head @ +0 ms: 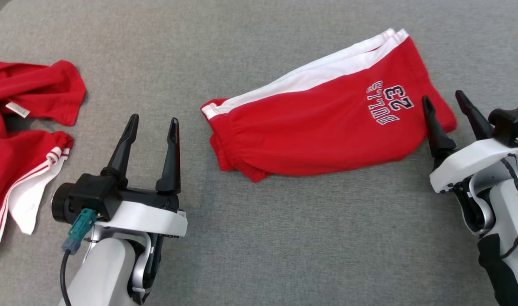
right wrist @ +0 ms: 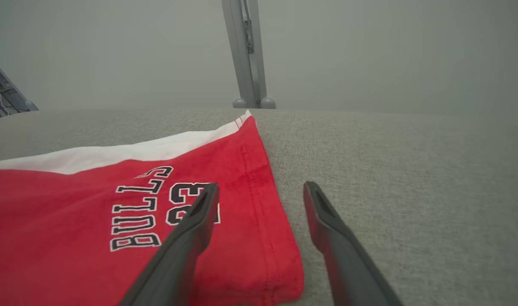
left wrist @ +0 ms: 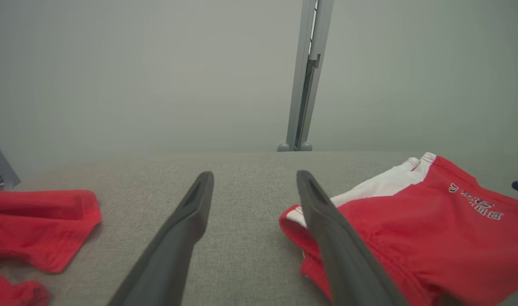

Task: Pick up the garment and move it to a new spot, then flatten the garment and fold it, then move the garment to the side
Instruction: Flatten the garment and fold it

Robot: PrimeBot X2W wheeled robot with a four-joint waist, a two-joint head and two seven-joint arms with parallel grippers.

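Red shorts (head: 322,123) folded, second garment (head: 21,161) cropped left

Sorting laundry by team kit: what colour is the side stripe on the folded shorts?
White stripe on red shorts; clearest in the head view.

Head camera: high, looking steeply down on the grey surface (head: 284,238). Both wrist cameras: low and close above that surface, facing nearly level across it toward a wall (left wrist: 114,63) and post (left wrist: 305,85). All three views share the red shorts (head: 318,123); the wrist views also share the post.
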